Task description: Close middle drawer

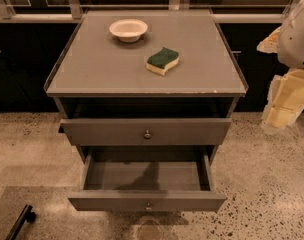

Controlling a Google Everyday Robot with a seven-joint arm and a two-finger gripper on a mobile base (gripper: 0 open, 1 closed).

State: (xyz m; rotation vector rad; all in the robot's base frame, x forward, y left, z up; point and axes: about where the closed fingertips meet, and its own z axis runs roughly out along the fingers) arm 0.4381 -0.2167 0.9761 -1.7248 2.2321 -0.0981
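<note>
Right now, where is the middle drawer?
The middle drawer sits low in the centre of the camera view, pulled far out below the top drawer; the claw hangs at the right edge, apart from it.

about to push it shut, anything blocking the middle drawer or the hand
Nothing visible. The middle drawer is pulled out with nothing inside, and only bare floor lies between its front and the hand at right.

Matt middle drawer (142, 179), metal knob (148, 206); plastic pincer (284, 104) far right
</note>
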